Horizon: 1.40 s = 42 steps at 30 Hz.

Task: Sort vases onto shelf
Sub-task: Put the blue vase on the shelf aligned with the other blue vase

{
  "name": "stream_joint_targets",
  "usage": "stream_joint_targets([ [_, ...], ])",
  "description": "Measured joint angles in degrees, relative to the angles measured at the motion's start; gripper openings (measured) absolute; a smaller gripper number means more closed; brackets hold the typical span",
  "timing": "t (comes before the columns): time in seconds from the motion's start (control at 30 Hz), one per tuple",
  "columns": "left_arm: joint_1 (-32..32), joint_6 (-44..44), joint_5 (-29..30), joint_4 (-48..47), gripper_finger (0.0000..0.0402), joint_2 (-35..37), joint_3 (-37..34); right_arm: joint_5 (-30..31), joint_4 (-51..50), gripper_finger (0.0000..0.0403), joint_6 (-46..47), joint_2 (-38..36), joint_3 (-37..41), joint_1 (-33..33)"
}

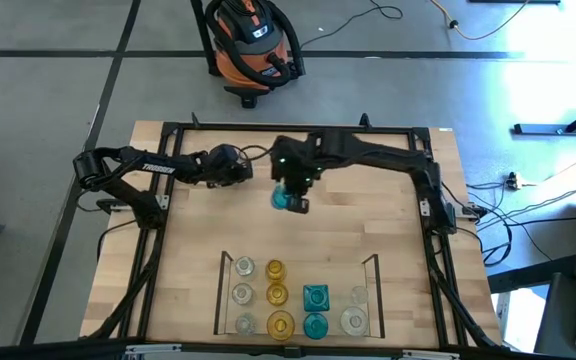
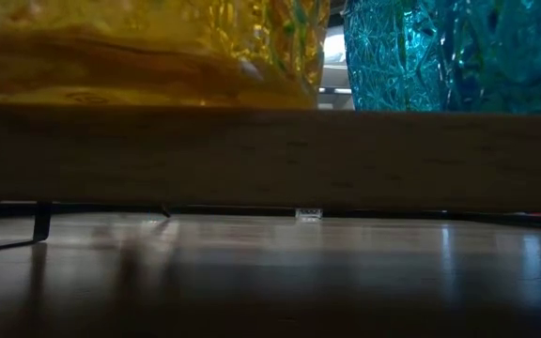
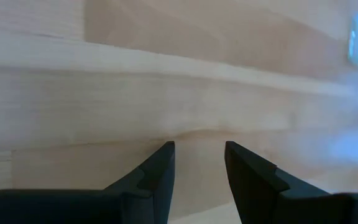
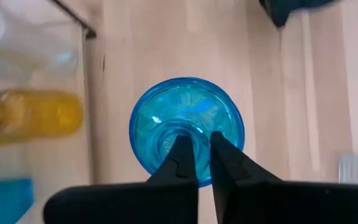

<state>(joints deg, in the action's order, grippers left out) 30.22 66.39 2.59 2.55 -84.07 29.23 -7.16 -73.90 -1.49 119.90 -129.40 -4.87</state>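
A round teal-blue vase [image 4: 186, 127] sits under my right gripper [image 4: 201, 149], which is shut on it above the middle of the table, on the far side of the shelf [image 1: 220, 295]. From above, that vase [image 1: 290, 200] shows just below the gripper [image 1: 295, 190]. The shelf, a wood area inside a thin dark rail at the near edge, holds several clear, amber [image 1: 276, 295] and teal [image 1: 315, 296] vases standing on their bases. My left gripper [image 3: 199, 149] [image 1: 243, 168] is open over bare wood, left of the right gripper. My right gripper comes at the teal vase from above, slanting down, with both fingertips [image 4: 180, 155] over its open mouth [image 4: 166, 134]. The fingertips hide the place of contact, so which part lies between them cannot be told. The vase hangs upright below the fingers, mouth up.
A black frame [image 1: 158, 215] runs around the tabletop. An orange and black vacuum cleaner [image 1: 253, 45] stands on the floor beyond the far edge. In the low view an amber vase [image 2: 139, 56] and a teal one [image 2: 440, 47] stand on the shelf's wooden edge [image 2: 270, 160].
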Motion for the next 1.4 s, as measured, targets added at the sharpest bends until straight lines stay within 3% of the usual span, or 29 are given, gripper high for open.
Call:
stream_joint_targets([
  [0.3, -0.02, -5.58, -2.68, 1.03, 0.0133, -0.02, 0.00, 0.42, -7.54, 0.0000, 1.09, -1.37, -0.93, 3.73],
  [0.47, -0.69, -10.64, -7.82, 1.18, 0.0133, -0.02, 0.00, 0.05, -11.77, 0.0000, 0.99, -0.79, -0.86, 5.12],
  [0.6, -3.88, -15.95, -13.11, 2.69, 0.0133, -0.02, 0.00, 1.26, -14.02, 0.0000, 0.98, -0.84, -0.91, 7.61],
  [0.73, -9.25, -15.86, -17.89, 4.55, 0.0133, 0.01, 0.00, 5.91, -16.21, 0.0000, 1.05, -0.84, -0.90, 12.70],
  [0.83, -14.29, -13.76, -16.77, 4.15, 0.0133, 1.02, 0.00, 9.02, -15.71, 0.0000, 3.87, -0.71, -0.90, 16.47],
  [1.07, -22.28, -11.26, -5.29, -2.24, 0.0133, 5.14, 0.04, 13.66, -14.05, 0.0000, 14.56, -0.69, -0.56, 23.31],
  [1.4, -22.91, -12.84, -7.54, -3.38, 0.0133, 8.91, 0.02, 9.78, -9.51, 0.0000, 23.02, -0.60, 8.32, 24.57],
])
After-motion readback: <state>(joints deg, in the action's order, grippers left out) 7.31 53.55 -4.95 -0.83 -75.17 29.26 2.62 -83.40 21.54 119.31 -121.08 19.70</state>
